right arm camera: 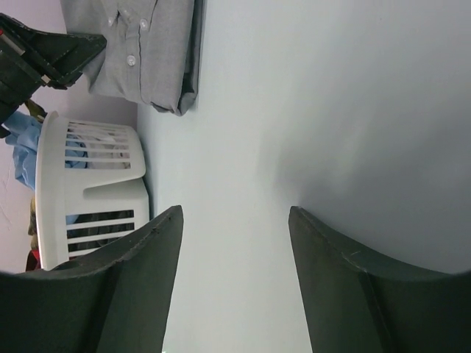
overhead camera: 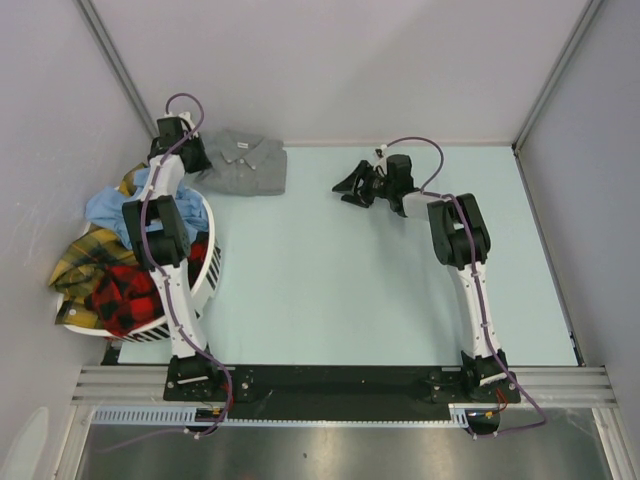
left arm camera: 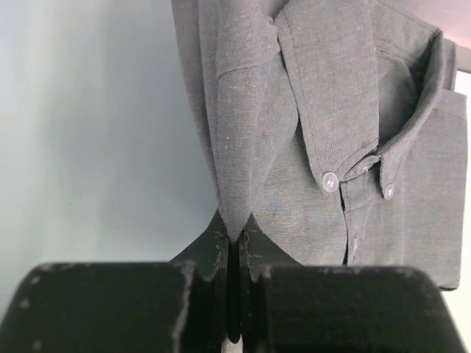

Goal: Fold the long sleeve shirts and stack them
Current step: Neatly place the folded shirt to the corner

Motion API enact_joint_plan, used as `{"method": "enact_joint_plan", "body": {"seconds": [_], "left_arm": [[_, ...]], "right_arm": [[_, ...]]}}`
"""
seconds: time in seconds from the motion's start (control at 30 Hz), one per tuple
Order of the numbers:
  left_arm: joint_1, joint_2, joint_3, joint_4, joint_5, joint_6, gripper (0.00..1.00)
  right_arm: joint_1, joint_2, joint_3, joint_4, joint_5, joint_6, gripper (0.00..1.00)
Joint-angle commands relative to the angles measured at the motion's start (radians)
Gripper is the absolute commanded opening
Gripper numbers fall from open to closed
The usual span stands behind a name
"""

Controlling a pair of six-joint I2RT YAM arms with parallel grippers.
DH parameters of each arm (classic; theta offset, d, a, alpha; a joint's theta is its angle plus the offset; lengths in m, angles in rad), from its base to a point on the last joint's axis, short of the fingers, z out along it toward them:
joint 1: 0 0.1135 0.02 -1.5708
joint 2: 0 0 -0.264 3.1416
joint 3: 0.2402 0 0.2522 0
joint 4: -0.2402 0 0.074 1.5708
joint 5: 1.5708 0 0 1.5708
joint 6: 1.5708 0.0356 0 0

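Top view: left arm (overhead camera: 165, 235) is reaching far-left, with left gripper (overhead camera: 188, 152) sitting at the edge of the folded grey shirt (overhead camera: 245, 165) at the far edge of the table (overhead camera: 350, 290). Just beside it, the basket (overhead camera: 212, 262) is holding a blue shirt (overhead camera: 105, 208), yellow plaid shirt (overhead camera: 80, 262) and red plaid shirt (overhead camera: 125, 292). Right arm (overhead camera: 465, 250) is stretching mid-table, right gripper (overhead camera: 347, 186) pointing left.
Left wrist: left fingers (left arm camera: 110, 309) are clenching a grey fold.
Right wrist: right fingers (right arm camera: 132, 294) are standing apart, gripping nothing.

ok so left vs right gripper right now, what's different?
The left gripper is shut, pinching a fold of the grey shirt; the right gripper is open and holds nothing. The left gripper is at the shirt's edge near the basket; the right gripper is over the table, to the shirt's right. Both have black fingers.
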Motion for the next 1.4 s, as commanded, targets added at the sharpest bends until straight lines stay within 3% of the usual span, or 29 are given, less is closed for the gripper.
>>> {"method": "enact_joint_plan", "body": {"seconds": [0.0, 0.1, 0.27, 0.3, 0.33, 0.37, 0.53, 0.7, 0.8, 0.9, 1.03, 1.2, 1.37], "left_arm": [[0.007, 0.008, 0.058, -0.002, -0.052, 0.051, 0.05], [0.013, 0.005, 0.073, -0.010, -0.093, 0.059, 0.17], [0.025, -0.069, 0.122, -0.020, -0.041, 0.077, 0.76], [0.023, -0.086, 0.145, -0.028, -0.026, 0.086, 0.83], [0.023, -0.102, 0.156, -0.033, -0.010, 0.100, 0.97], [0.020, -0.145, 0.171, -0.040, 0.013, 0.126, 1.00], [-0.042, -0.253, 0.224, -0.148, 0.040, 0.237, 1.00], [-0.220, -0.374, 0.215, -0.333, 0.017, 0.373, 0.99], [-0.331, -0.440, 0.175, -0.442, 0.098, 0.410, 1.00], [-0.424, -0.507, 0.060, -0.496, 0.190, 0.348, 0.99], [-0.506, -0.603, -0.219, -0.435, 0.195, 0.234, 1.00], [-0.527, -0.745, -0.550, -0.314, 0.148, 0.200, 0.99], [-0.540, -0.843, -0.701, -0.272, 0.117, 0.200, 0.99]], "right_arm": [[-0.001, -0.030, -0.027, -0.068, 0.009, -0.046, 0.66], [-0.009, -0.038, -0.030, -0.069, -0.002, -0.049, 0.70], [-0.035, -0.107, -0.036, -0.071, -0.032, -0.094, 0.87], [-0.055, -0.119, -0.024, -0.084, -0.046, -0.133, 0.93], [-0.067, -0.150, -0.015, -0.127, -0.049, -0.157, 0.96], [-0.081, -0.167, -0.006, -0.150, -0.054, -0.180, 1.00], [-0.165, -0.274, 0.086, -0.430, -0.071, -0.486, 1.00], [-0.254, -0.421, 0.132, -0.760, 0.000, -0.780, 1.00], [-0.284, -0.513, 0.111, -0.906, 0.063, -0.948, 1.00], [-0.357, -0.622, -0.004, -0.989, 0.078, -1.025, 1.00], [-0.389, -0.771, -0.244, -1.062, 0.159, -1.099, 1.00], [-0.394, -1.002, -0.521, -1.065, 0.193, -1.148, 1.00], [-0.386, -1.132, -0.668, -1.062, 0.212, -1.154, 1.00]]}}
